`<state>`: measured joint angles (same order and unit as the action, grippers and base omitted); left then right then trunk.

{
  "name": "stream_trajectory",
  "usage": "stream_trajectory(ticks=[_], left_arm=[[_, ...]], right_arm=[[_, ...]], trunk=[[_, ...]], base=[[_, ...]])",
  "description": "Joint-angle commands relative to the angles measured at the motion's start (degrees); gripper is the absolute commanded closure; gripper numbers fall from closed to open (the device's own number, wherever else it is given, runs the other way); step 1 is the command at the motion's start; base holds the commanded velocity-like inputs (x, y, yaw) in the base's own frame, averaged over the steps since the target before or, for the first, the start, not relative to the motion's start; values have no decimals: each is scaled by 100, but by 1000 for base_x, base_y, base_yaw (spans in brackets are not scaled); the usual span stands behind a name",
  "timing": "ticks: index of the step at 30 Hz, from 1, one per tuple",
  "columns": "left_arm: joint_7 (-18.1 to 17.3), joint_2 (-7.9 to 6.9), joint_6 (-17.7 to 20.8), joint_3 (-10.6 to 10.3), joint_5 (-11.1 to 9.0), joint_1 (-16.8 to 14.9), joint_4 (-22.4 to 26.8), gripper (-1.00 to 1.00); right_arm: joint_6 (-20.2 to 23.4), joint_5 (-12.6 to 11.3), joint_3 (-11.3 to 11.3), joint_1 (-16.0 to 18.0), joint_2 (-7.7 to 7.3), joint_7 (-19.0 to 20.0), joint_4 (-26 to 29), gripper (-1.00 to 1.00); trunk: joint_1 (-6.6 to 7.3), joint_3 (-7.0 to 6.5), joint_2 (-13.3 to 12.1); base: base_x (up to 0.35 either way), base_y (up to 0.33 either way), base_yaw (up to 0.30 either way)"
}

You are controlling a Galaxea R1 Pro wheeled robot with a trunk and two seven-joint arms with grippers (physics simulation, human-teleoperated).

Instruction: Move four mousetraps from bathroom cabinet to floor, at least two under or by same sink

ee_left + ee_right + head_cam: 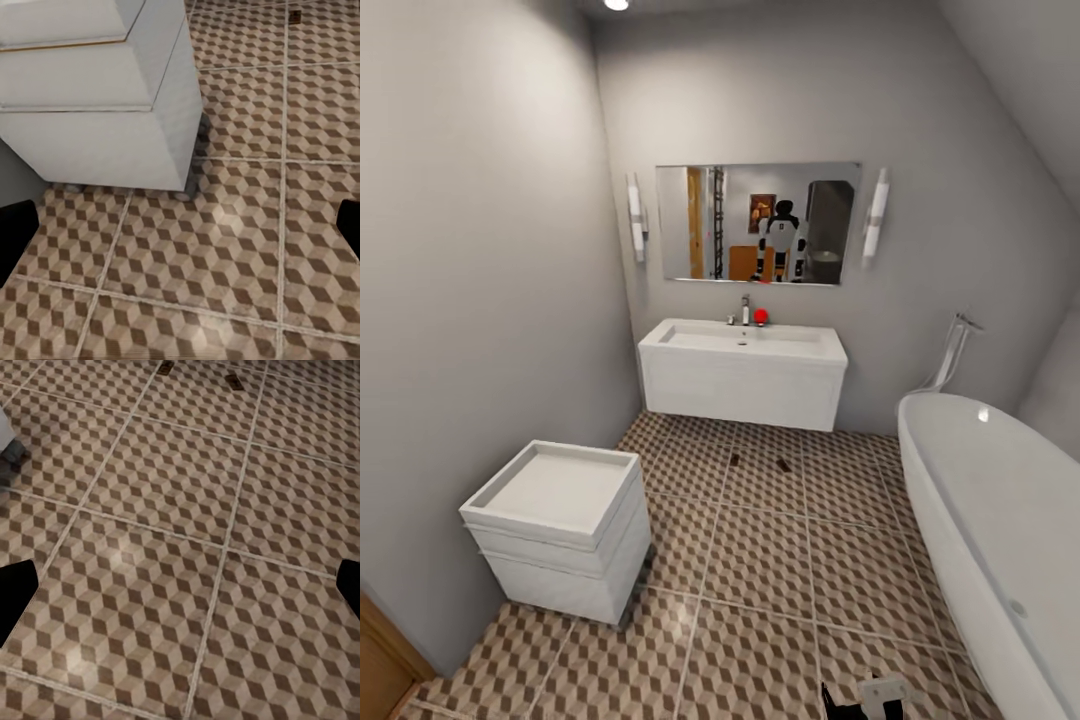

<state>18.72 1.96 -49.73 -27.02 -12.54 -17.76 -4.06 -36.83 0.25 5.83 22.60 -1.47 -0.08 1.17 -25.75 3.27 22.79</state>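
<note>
Fingertips of the left gripper point(180, 232) and right gripper point(180, 596) are cut off at the frame edges; both sets of jaws stand wide apart, holding nothing, over the bathroom floor point(760, 600). Beyond, two mousetraps point(735, 459) point(783, 465) lie on the tiles just before the bathroom sink point(740, 375), too small for detail. Left of the sink sits a white tray-topped box point(555, 525); right, a bathtub point(1000, 530).

Both claws hung spread wide and empty — the left claw point(180, 232) showed dark fingertips point(15, 236) at opposite edges of its wrist view, and the right claw point(180, 596) matched, fingertips point(13, 596) far apart, aimed downward.
</note>
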Motion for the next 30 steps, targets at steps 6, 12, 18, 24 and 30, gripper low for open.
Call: stream_trajectory(ticks=[6,12,18,24,30], left_arm=[[11,6,-18,-49,-38,-11,-25,-100],[10,6,76,-49,-38,-9,-25,-100],[9,8,112,-53,-38,-5,-25,-100],[9,14,119,-54,-38,0,-25,-100],[9,15,121,-52,-34,1,-22,-100]], right_arm=[[-18,1,23,7,-3,-1,-3,-100],[-17,1,23,8,-3,-1,-3,-100],[-17,1,23,7,-3,-1,-3,-100],[-17,1,23,6,-3,-1,-3,-100],[-17,1,23,5,-3,-1,-3,-100]], trunk=[[-4,13,13],[-4,13,13],[-4,13,13],[-4,13,13],[-4,13,13]], base=[[0,0,286],[0,0,286],[0,0,286],[0,0,286],[0,0,286]])
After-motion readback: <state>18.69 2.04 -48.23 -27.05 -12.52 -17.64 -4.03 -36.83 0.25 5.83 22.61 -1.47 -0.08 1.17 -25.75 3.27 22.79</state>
